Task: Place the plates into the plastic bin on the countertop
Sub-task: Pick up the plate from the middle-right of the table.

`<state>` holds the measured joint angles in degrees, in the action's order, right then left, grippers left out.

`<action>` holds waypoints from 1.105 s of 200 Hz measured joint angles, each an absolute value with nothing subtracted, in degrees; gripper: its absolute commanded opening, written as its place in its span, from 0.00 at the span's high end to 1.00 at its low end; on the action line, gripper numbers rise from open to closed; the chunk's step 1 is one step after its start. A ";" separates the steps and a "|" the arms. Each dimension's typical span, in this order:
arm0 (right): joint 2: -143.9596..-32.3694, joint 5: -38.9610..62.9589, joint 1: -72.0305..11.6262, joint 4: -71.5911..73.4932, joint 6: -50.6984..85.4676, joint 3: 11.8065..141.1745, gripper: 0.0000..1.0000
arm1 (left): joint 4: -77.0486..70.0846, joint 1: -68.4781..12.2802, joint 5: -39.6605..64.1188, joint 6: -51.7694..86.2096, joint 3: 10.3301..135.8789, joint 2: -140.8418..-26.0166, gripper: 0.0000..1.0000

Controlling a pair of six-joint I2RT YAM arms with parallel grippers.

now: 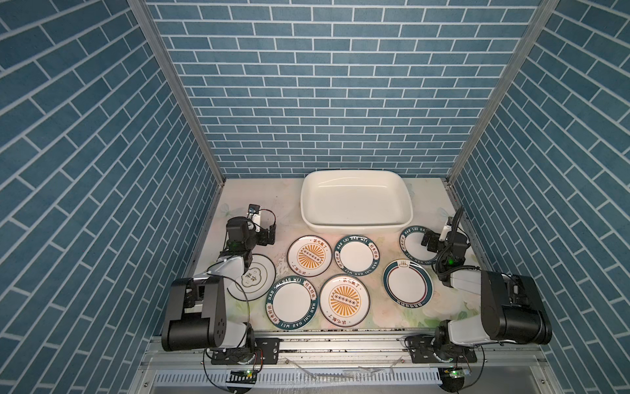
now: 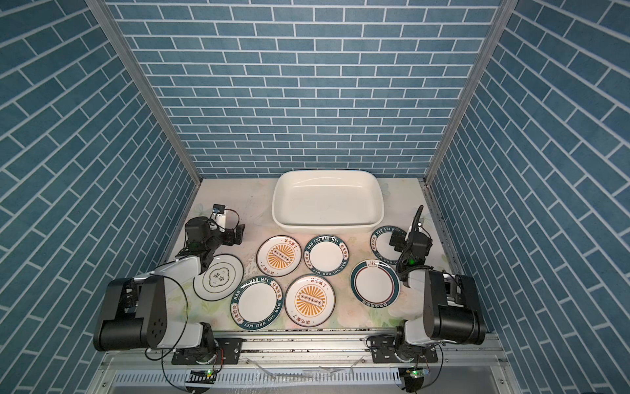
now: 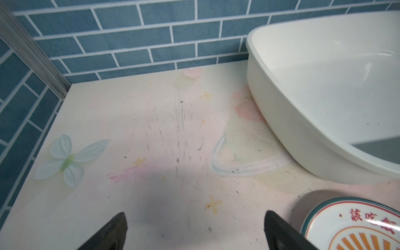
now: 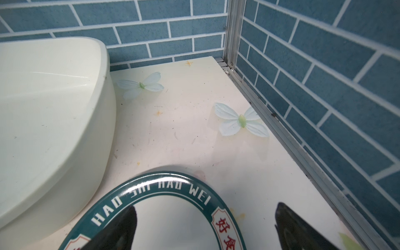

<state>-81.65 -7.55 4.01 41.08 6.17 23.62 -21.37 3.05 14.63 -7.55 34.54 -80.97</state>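
All seven plates (image 1: 357,258) lie flat on the tabletop (image 1: 286,218), in front of the plastic bin (image 1: 356,228). The right end effector (image 4: 204,216), fingers spread wide, hovers above the teal-lettered plate (image 4: 168,184) beside the bin (nothing gripped). The left end effector (image 3: 194,220) is also spread, over bare tabletop.

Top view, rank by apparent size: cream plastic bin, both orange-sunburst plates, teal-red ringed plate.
1. Cream-white rectangular plastic bin.
2. Nearer orange-sunburst white round plate and teal-red ringed white plate: look alike, unranked.
3. Farther orange-sunburst plate: slightly smaller, perhaps only distance.
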 measured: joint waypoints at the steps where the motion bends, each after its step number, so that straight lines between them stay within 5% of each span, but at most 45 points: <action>1: -81.56 -7.57 4.01 40.91 6.15 23.73 0.01 | -21.15 3.05 14.61 -7.57 34.61 -80.97 0.00; 42: -73.14 -9.52 3.84 32.08 7.46 27.55 0.01 | -10.07 3.05 14.57 -9.19 39.18 -80.31 0.00; 99: -70.22 -12.38 3.73 -1.98 21.28 48.49 0.01 | 5.74 3.01 14.46 -10.02 49.76 -79.77 0.00; 221: -58.37 -7.46 3.75 -36.14 34.81 44.21 0.14 | 33.15 2.11 18.15 -12.49 66.76 -77.89 0.00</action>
<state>-58.37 -7.46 3.75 -36.14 34.81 44.21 33.15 2.11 18.15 -12.49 66.76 -77.89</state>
